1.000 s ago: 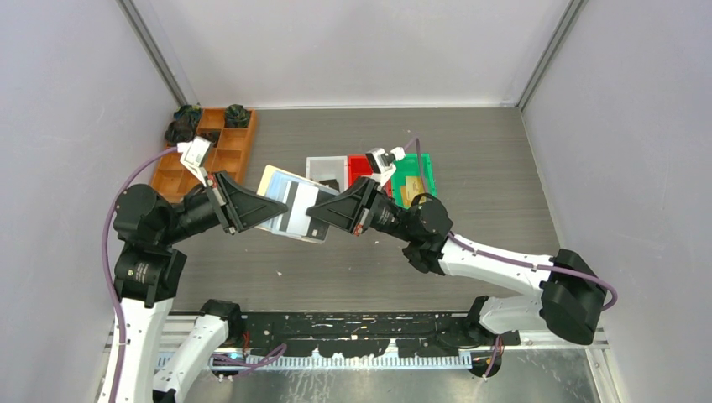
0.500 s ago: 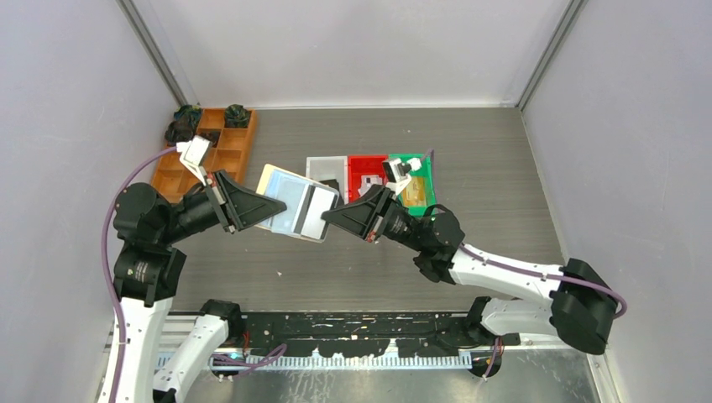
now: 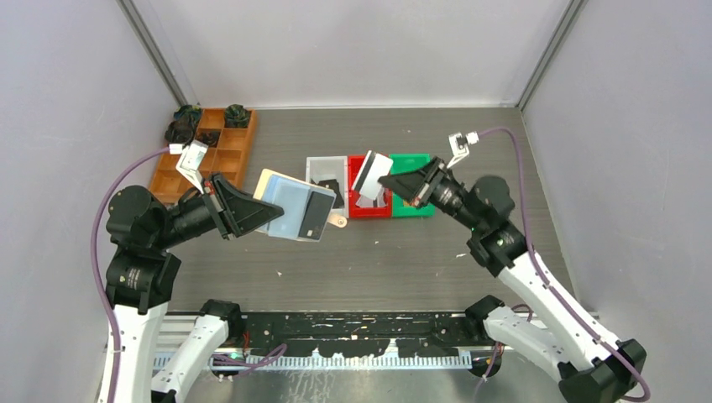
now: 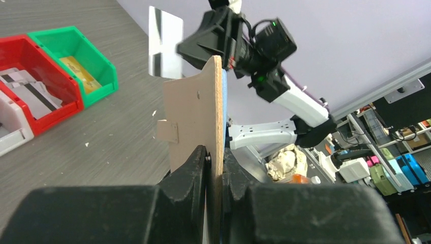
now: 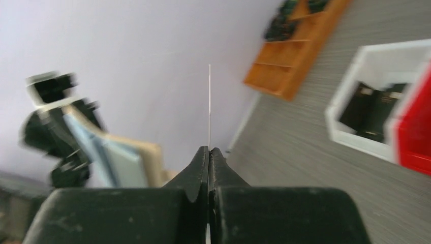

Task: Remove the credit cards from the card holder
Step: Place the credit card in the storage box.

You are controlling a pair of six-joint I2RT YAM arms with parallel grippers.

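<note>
Open tan card holder (image 3: pixel 294 210), a black card (image 3: pixel 316 215) in its silvery pocket, held up above the table (image 3: pixel 378 260), its edge clamped by the left gripper (image 3: pixel 267 207); beside it the right gripper (image 3: pixel 388 179) pinches a white, black-striped credit card (image 3: pixel 372 175) over the red bin (image 3: pixel 369 214)

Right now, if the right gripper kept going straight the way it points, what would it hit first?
Probably nothing until the grey wall. The right gripper, shut on a card, aims between the card holder and the orange tray; depth is unclear.
</note>
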